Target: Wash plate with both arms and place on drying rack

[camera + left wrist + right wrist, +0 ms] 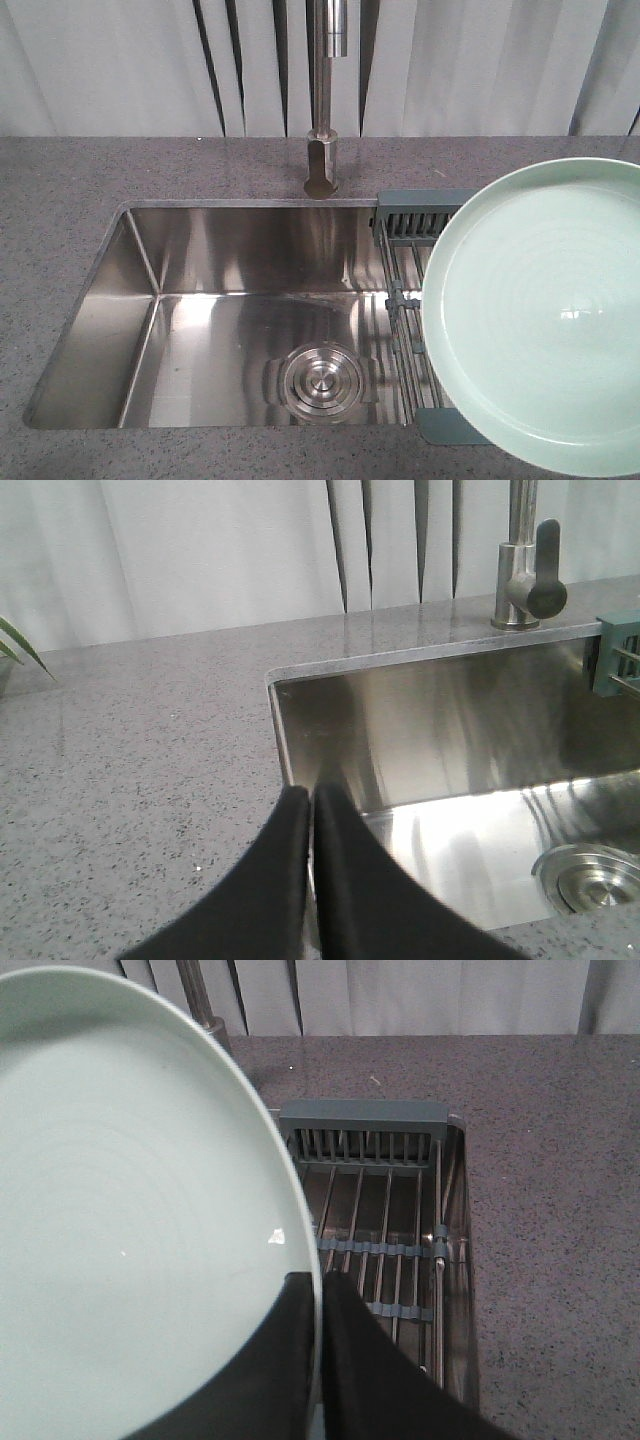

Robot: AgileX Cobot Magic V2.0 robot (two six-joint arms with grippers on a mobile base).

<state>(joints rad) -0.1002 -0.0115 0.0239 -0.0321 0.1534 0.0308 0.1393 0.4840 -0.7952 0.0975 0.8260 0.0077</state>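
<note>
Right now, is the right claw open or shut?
Shut: the right claw grips the plate by its rim, jaws closed against it.

Ahead of me a speckled grey stone tabletop (60,200) runs back to pale grey-white vertical drapes (100,60) with dark gaps between the folds. Sunk into it is a rectangular brushed stainless-steel sink (140,330), its floor holding a round steel drain (322,380) and catching soft bright reflections. A tall brushed-metal faucet (322,150) stands behind its back edge. Thin green leaf tips (18,645) show at the left edge of my left wrist view.
</note>
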